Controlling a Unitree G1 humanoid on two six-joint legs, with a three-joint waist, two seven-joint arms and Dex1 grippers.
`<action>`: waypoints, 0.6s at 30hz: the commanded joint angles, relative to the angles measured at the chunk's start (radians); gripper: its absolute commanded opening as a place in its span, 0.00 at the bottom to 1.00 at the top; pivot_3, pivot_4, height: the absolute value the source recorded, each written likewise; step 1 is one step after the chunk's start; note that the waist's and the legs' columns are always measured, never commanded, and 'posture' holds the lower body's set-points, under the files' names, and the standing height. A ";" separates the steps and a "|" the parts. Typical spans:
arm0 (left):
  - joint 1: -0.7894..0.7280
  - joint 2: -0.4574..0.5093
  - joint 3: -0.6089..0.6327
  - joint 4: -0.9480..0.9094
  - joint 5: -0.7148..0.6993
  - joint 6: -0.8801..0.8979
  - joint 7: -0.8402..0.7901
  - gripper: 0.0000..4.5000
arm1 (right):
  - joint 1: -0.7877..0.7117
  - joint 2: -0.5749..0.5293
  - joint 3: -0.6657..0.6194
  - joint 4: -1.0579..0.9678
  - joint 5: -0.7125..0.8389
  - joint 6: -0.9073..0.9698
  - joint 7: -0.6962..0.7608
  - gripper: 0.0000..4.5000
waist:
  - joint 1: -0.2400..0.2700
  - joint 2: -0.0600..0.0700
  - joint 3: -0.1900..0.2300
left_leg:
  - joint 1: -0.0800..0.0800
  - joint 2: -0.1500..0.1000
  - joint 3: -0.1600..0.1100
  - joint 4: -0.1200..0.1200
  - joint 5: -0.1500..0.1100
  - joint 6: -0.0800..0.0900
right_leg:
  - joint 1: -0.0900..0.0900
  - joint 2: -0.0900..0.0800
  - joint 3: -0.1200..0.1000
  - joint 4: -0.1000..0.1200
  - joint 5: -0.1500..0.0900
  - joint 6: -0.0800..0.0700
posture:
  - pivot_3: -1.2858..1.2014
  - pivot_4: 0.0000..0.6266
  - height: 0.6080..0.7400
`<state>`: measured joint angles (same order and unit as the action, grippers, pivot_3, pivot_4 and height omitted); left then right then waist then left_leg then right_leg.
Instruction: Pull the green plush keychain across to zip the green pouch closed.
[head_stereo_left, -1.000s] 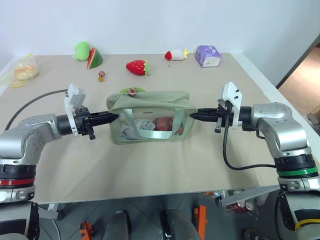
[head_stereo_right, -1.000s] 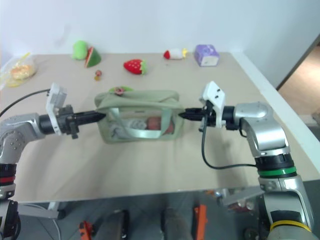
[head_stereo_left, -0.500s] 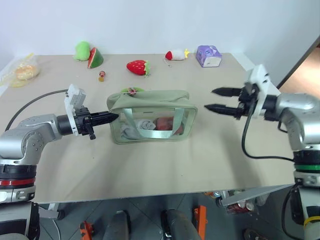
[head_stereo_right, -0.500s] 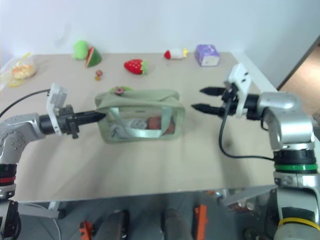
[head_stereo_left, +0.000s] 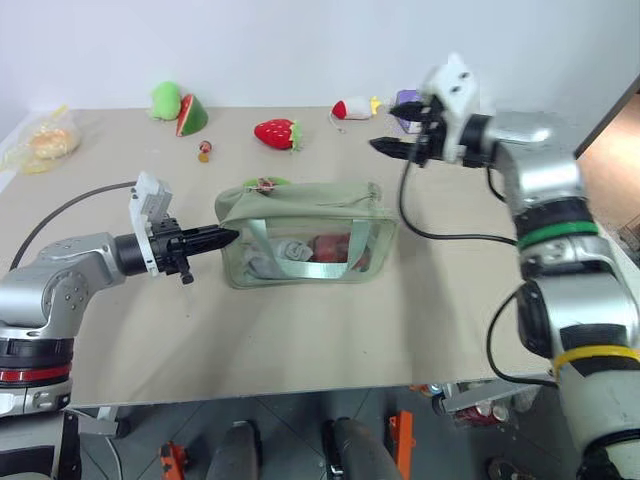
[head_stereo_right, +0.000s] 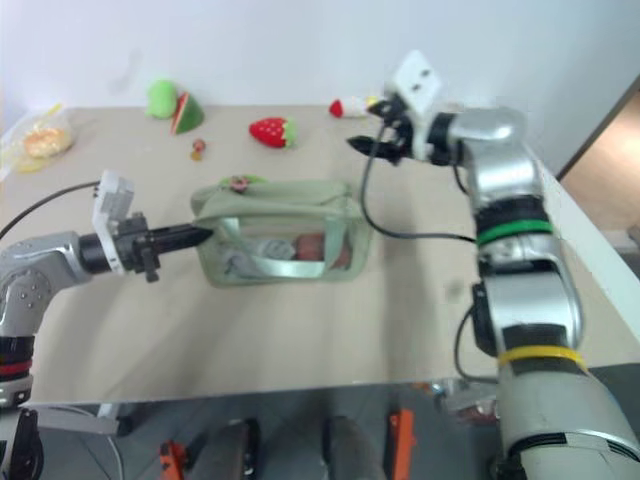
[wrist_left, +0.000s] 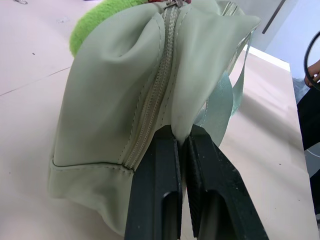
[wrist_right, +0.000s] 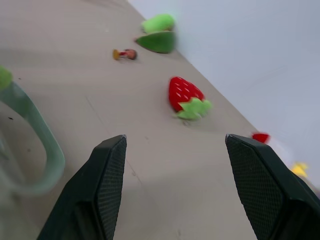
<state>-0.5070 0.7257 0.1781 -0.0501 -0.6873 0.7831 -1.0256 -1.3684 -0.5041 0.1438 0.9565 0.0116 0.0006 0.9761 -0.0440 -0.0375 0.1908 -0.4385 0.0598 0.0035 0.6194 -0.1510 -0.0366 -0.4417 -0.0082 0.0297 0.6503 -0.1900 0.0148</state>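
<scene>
The green pouch (head_stereo_left: 300, 225) lies in the middle of the table, its clear side panel and webbing strap (head_stereo_left: 290, 240) facing me. At its far left top corner, by the zipper, sits the green plush keychain (head_stereo_left: 263, 183), bright lime. My left gripper (head_stereo_left: 232, 236) is shut on a fold of fabric at the pouch's left end, next to the zipper (wrist_left: 155, 95). My right gripper (head_stereo_left: 387, 148) hangs open in the air behind and above the pouch's right end, holding nothing; its fingers (wrist_right: 107, 165) stand wide apart over bare table.
Along the table's far side lie a strawberry plush (head_stereo_left: 277, 133), a watermelon slice with a green plush (head_stereo_left: 177, 106), a small red-and-white plush (head_stereo_left: 350, 109), a purple box (head_stereo_left: 408, 100) and a tiny trinket (head_stereo_left: 203, 152). A plastic bag (head_stereo_left: 40, 140) sits far left.
My right gripper let go of the pouch's right end, opened, and rose up and back toward the table's far side. The left gripper kept its hold and did not move.
</scene>
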 joint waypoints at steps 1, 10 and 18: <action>0.014 0.001 0.013 -0.055 -0.022 0.005 0.011 0.00 | -0.096 0.029 -0.001 0.110 -0.042 -0.091 -0.026 0.72 | 0.003 0.000 0.000 | 0.000 0.000 0.000 0.000 0.000 0.000 | 0.000 0.000 0.000 0.000 0.000 0.000 | 0.52 0.24 1.00; 0.019 0.020 0.053 -0.080 -0.064 0.036 0.031 0.00 | -0.157 0.140 0.002 0.225 -0.066 -0.156 0.099 0.72 | 0.000 0.000 0.000 | 0.000 0.000 -0.001 -0.001 -0.001 -0.001 | 0.000 0.000 -0.001 -0.001 -0.001 0.000 | 0.52 0.24 1.00; 0.007 0.007 0.055 -0.077 -0.070 0.040 0.053 0.00 | -0.107 0.158 -0.004 0.174 -0.041 -0.142 0.335 0.72 | -0.002 0.000 0.000 | 0.001 0.000 -0.002 -0.001 -0.001 -0.001 | 0.000 0.001 -0.001 0.000 -0.001 0.000 | 0.52 0.24 1.00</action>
<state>-0.4829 0.7273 0.2029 -0.0953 -0.7348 0.8296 -0.9744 -1.4663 -0.3463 0.1552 1.1694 -0.0458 -0.1426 1.2760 -0.0458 -0.0372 0.1910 -0.4379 0.0601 0.0020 0.6180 -0.1517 -0.0375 -0.4414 -0.0077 0.0284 0.6501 -0.1907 0.0148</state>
